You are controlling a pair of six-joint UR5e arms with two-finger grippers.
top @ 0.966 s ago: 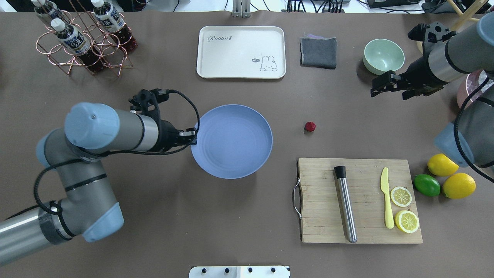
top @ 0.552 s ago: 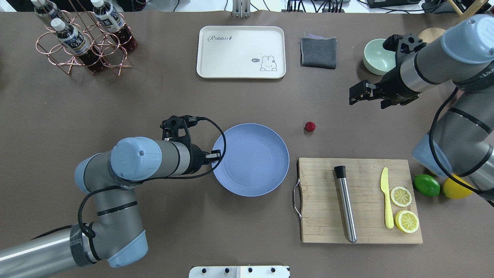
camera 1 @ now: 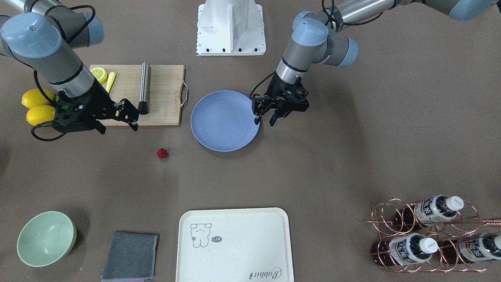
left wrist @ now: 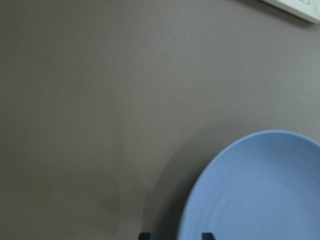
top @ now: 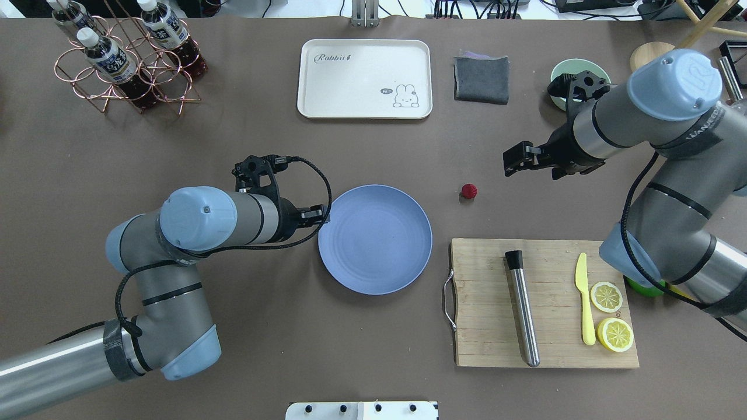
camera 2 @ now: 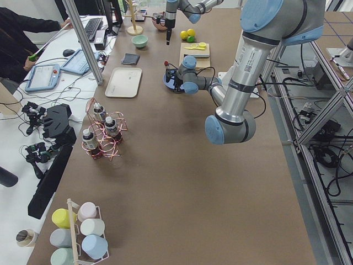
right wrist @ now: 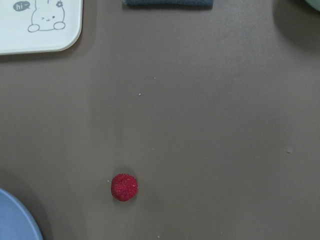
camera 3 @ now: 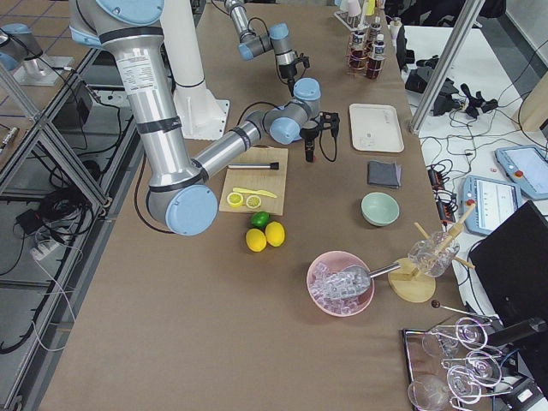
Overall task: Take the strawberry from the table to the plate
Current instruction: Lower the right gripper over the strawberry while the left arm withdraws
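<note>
The strawberry (top: 468, 191) (camera 1: 162, 153) (right wrist: 124, 187), small, dark red and roundish, lies on the bare table (top: 233, 146), a little to the right of the plate. The blue plate (top: 375, 239) (camera 1: 225, 120) (left wrist: 260, 190) sits flat at mid-table. My left gripper (top: 321, 214) (camera 1: 264, 120) (left wrist: 175, 236) is at the plate's left rim; its jaws stand apart, one on each side of the rim. My right gripper (top: 509, 163) (camera 1: 133, 115) hovers open and holds nothing. In the overhead view it is to the right of the strawberry and slightly beyond it.
A wooden cutting board (top: 484, 291) holds a steel rod (top: 522, 309), a yellow knife (top: 583, 297) and lemon slices. A cream tray (top: 350, 87), grey cloth (top: 481, 79) and mint bowl (camera 1: 46, 238) line the far side. A bottle rack (top: 128, 58) stands far left. Lemons (camera 1: 37, 105) lie by the right arm.
The plate slid right and toward the robot with my left gripper, which then shifted along the rim. My right arm swung left toward the strawberry. The strawberry stayed put.
</note>
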